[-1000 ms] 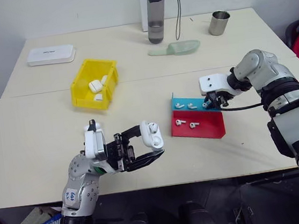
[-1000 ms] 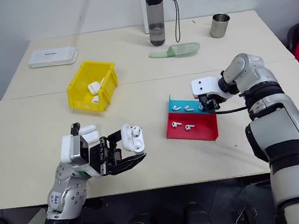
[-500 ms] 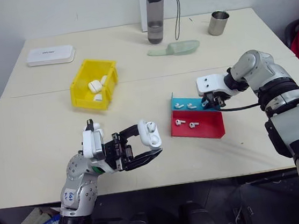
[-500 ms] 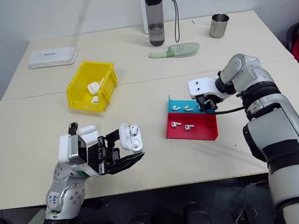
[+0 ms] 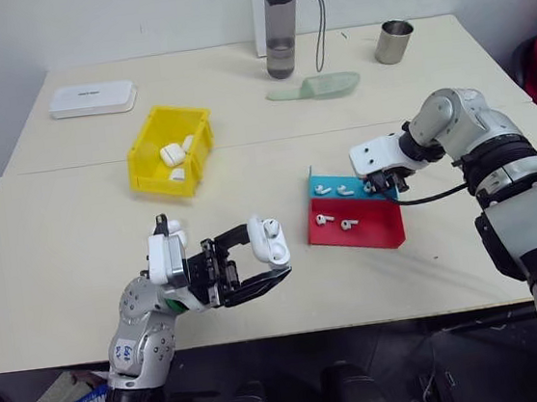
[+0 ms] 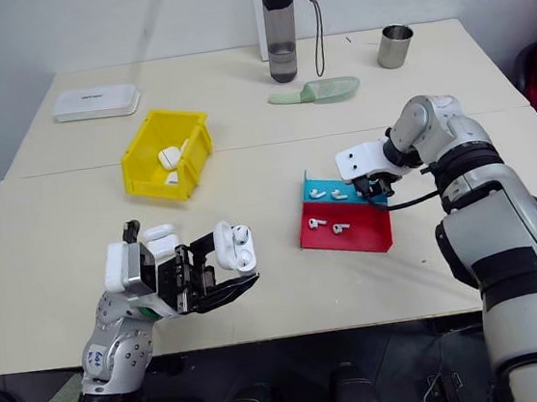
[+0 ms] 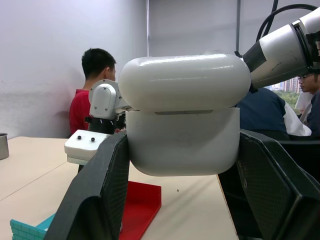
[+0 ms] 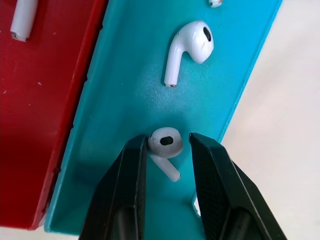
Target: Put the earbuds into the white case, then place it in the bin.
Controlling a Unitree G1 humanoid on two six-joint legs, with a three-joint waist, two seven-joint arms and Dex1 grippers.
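My left gripper [image 5: 267, 253] is shut on the white case [image 5: 273, 243] and holds it above the table's near edge with the lid hinged open. In the left wrist view the case [image 7: 182, 130] sits between both black fingers [image 7: 100, 200]. My right gripper [image 5: 380, 185] points down into the blue half of the tray [image 5: 330, 181]. There its fingers [image 8: 132, 170] are closed on the head of one earbud [image 8: 165, 142], just above the blue floor. Two more earbuds [image 5: 333, 191] lie in the blue half and two [image 5: 336, 220] in the red half. The yellow bin [image 5: 152, 176] stands at the left with white cases [image 5: 172, 155] inside.
The red half of the tray [image 5: 365, 236] lies in front of my right arm. At the back stand a grey bottle [image 5: 280, 23], a metal cup [image 5: 393, 41], a pale green object [image 5: 314, 86] and a flat white box [image 5: 92, 98]. A person in red [image 7: 82, 107] sits behind.
My right wrist has rolled a little above the blue half of the tray, and its white housing has shifted slightly left. The left gripper and the case have stayed put.
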